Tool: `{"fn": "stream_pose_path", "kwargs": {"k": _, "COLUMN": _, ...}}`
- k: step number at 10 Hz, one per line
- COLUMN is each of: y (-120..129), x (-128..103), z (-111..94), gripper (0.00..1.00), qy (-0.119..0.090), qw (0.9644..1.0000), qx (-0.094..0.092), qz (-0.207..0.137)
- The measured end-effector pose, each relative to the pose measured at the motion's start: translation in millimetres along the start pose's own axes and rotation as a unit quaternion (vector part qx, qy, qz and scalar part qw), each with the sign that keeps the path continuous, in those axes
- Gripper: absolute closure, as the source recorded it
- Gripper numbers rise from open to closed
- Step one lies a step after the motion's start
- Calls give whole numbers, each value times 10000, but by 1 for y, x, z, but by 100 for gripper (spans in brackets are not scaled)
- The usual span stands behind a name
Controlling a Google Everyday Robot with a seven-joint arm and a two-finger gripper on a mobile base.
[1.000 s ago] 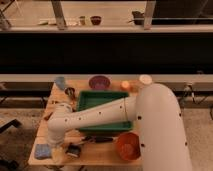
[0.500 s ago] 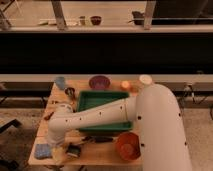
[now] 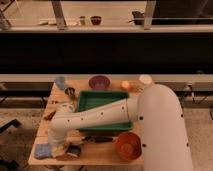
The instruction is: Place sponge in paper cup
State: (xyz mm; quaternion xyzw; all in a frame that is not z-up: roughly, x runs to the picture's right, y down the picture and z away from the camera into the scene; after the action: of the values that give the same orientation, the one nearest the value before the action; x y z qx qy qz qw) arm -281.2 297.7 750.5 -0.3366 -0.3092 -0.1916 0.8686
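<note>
The light-blue sponge [image 3: 43, 150] lies flat at the front left corner of the wooden table [image 3: 102, 152]. My gripper [image 3: 62, 148] is low over the table, right next to the sponge's right side, with my white arm [image 3: 95, 119] reaching down to it. A dark block [image 3: 74, 150] lies just right of the gripper. A white cup [image 3: 145, 79], seemingly the paper cup, stands at the table's back right, far from the gripper.
A green tray [image 3: 95, 100] fills the table's middle, partly under my arm. A purple bowl [image 3: 99, 81] and a blue cup [image 3: 60, 81] stand at the back. An orange bowl [image 3: 128, 145] sits at the front right. A dark utensil [image 3: 100, 139] lies near the front.
</note>
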Motion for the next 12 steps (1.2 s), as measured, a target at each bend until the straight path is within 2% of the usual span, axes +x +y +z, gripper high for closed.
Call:
{"fn": "stream_pose_path", "kwargs": {"k": 2, "y": 0, "x": 3, "z": 3, "gripper": 79, "qy": 18, "qw": 10000, "qx": -31, "qz": -2}}
{"fn": "stream_pose_path", "kwargs": {"k": 3, "y": 1, "x": 4, "z": 4, "gripper": 83, "qy": 43, "qw": 10000, "qx": -54, "qz": -18}}
{"fn": "stream_pose_path", "kwargs": {"k": 5, "y": 2, "x": 5, "z": 2, "gripper": 99, "qy": 144, "qw": 9998, "qx": -56, "qz": -102}}
{"fn": "stream_pose_path", "kwargs": {"k": 7, "y": 4, "x": 0, "z": -11, "gripper": 100, "qy": 213, "qw": 9996, "qx": -20, "qz": -174}}
{"fn": "stream_pose_path", "kwargs": {"k": 10, "y": 4, "x": -18, "z": -51, "gripper": 100, "qy": 211, "qw": 9992, "qx": 230, "qz": -256}}
{"fn": "stream_pose_path", "kwargs": {"k": 12, "y": 2, "x": -27, "z": -89, "gripper": 100, "qy": 218, "qw": 9982, "qx": 494, "qz": -257}}
